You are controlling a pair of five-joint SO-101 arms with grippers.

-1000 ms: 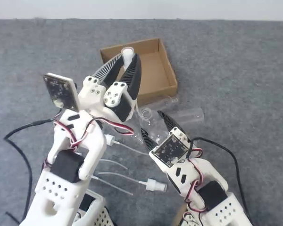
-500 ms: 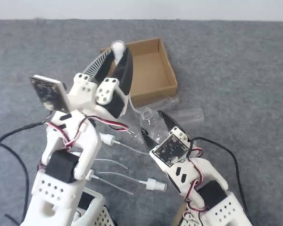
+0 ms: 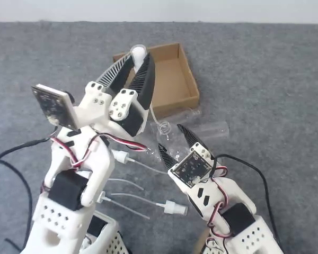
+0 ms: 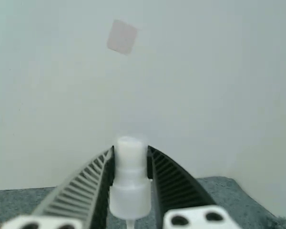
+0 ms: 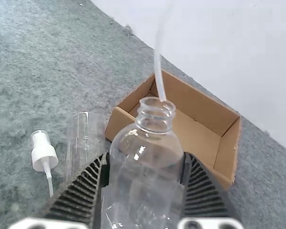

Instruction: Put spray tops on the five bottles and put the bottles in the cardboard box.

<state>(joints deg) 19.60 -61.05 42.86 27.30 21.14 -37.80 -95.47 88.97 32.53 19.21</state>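
My left gripper [image 3: 137, 67] is raised near the cardboard box [image 3: 194, 87], shut on a white spray top [image 3: 139, 53] [image 4: 130, 181]. The top's thin tube [image 5: 158, 71] hangs down, and its lower end meets the open mouth of a clear bottle [image 5: 145, 157]. My right gripper [image 5: 145, 163] is shut on that bottle [image 3: 165, 132] and holds it upright in front of the box [image 5: 200, 124]. The box looks empty inside.
Two more clear bottles [image 3: 212, 128] [image 3: 188, 112] lie on the grey carpet by the box's near side. Loose spray tops with long tubes [image 3: 172, 207] [image 3: 123, 156] [image 3: 103, 198] lie between the two arms. Another loose top [image 5: 42, 155] rests beside a lying bottle [image 5: 83, 138].
My left gripper with the spray top swung left and upward, then came back a little to the right. The right arm and its bottle have stayed put.
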